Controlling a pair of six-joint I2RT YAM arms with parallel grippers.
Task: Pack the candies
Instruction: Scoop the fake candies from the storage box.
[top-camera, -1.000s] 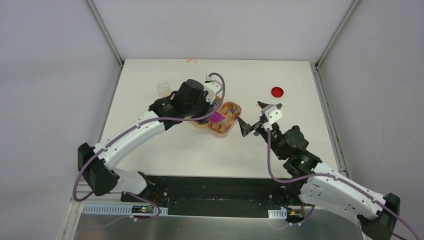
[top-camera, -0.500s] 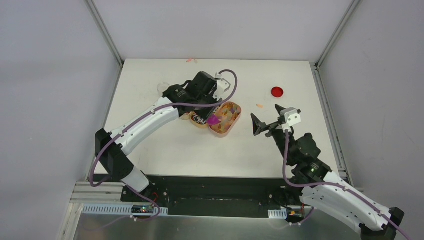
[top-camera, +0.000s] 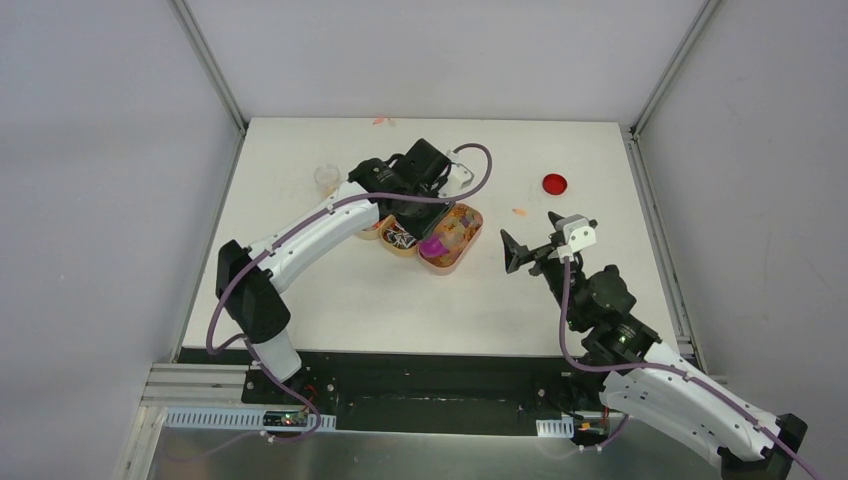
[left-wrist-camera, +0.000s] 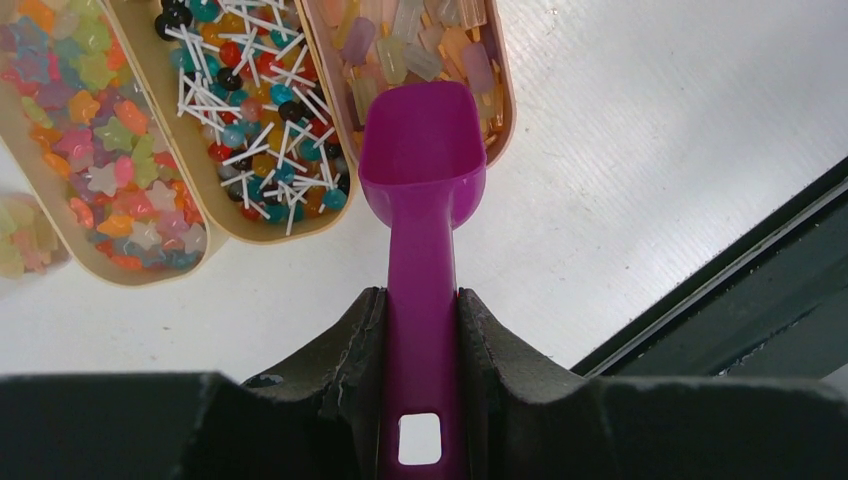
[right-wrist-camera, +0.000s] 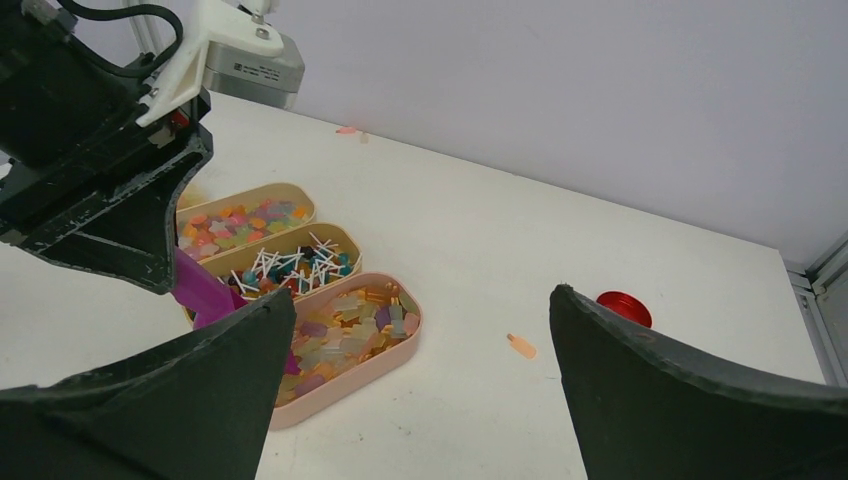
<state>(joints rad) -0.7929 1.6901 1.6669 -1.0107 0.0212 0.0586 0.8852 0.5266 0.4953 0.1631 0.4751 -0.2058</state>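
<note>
The candies lie in three oblong trays side by side. In the left wrist view these are bright star-shaped bits (left-wrist-camera: 90, 140), small stick sweets (left-wrist-camera: 250, 110) and translucent pastel gummies (left-wrist-camera: 430, 50). My left gripper (left-wrist-camera: 422, 300) is shut on the handle of the magenta scoop (left-wrist-camera: 422, 150). The scoop's bowl hangs over the near end of the gummy tray (top-camera: 455, 240), and nothing shows in it. My right gripper (right-wrist-camera: 420, 295) is open and empty, right of the trays and apart from them (top-camera: 535, 235).
A flat red disc (top-camera: 554, 183) lies at the back right. One loose orange sweet (top-camera: 519, 212) lies between it and the trays. A small clear cup (top-camera: 327, 178) stands left of the trays. A pink scrap (top-camera: 380, 121) lies at the far edge.
My right gripper has drawn back to the right, away from the gummy tray. My left wrist has swung farther back and right, and the scoop stays at the gummy tray.
</note>
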